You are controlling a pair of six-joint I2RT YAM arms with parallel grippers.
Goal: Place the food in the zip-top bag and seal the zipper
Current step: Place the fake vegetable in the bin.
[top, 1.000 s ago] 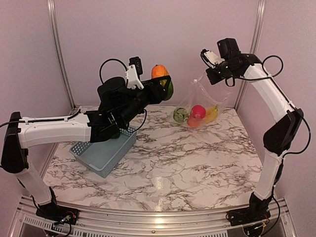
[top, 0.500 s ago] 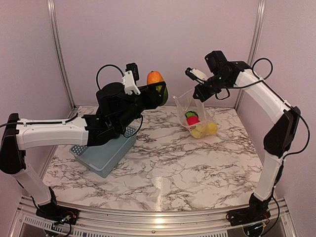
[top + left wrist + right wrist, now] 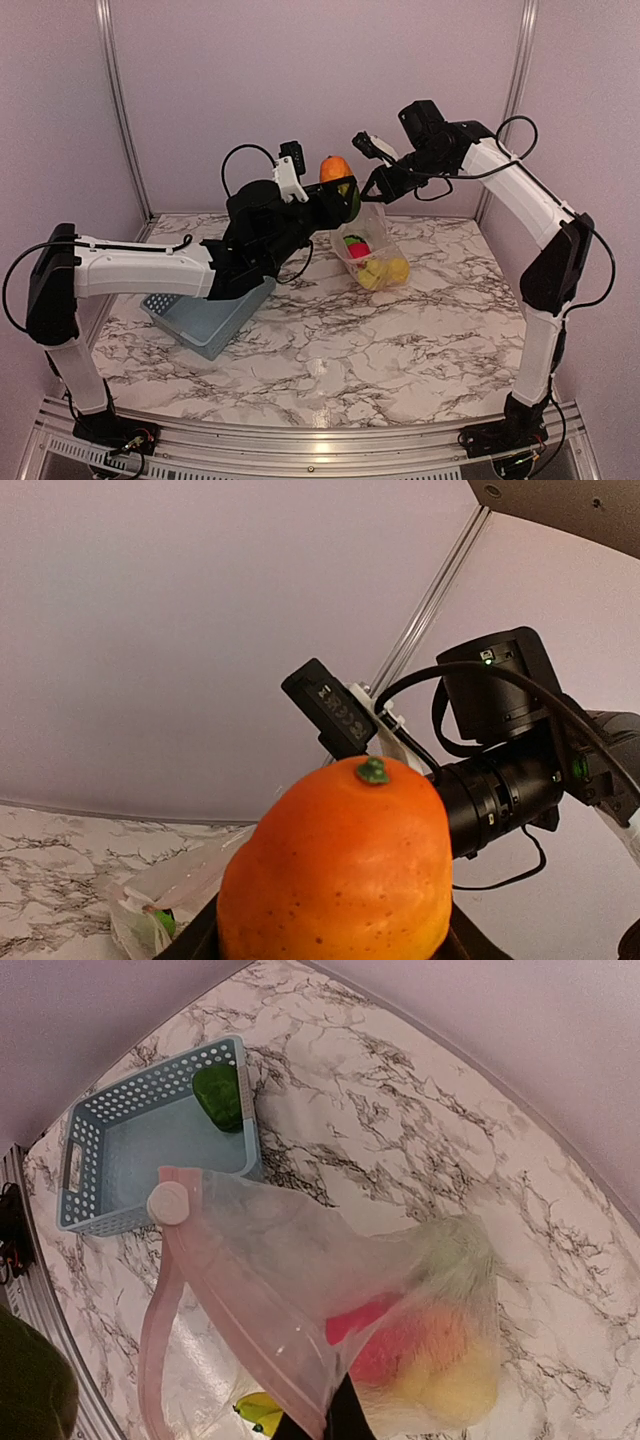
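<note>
orange-skinned and glossy, the rounded orange-and-green toy fruit (image 3: 335, 870) sits clenched in my left end effector (image 3: 338, 188), and it is now up near the mouth of the clear crinkly plastic zip-top bag (image 3: 372, 255). a second ago that bag already hung over the back of the marble-patterned worktop (image 3: 420, 340), right of the middle. my right end effector (image 3: 318, 1418), pinched shut on the narrow pinkish closure strip (image 3: 235, 1310), has swung it leftward, and it hangs as a pouch. i judge the drop is close, with sealing not yet begun. the film is thin, wrinkled and see-through, sagging around smooth red, yellow and green pieces at its bottom. a small white round slider (image 3: 167, 1203) sits at the strip's end. one green toy piece (image 3: 217, 1095) lies in the blue-grey slotted plastic basket (image 3: 150, 1078), which looks rigid and perforated.
</note>
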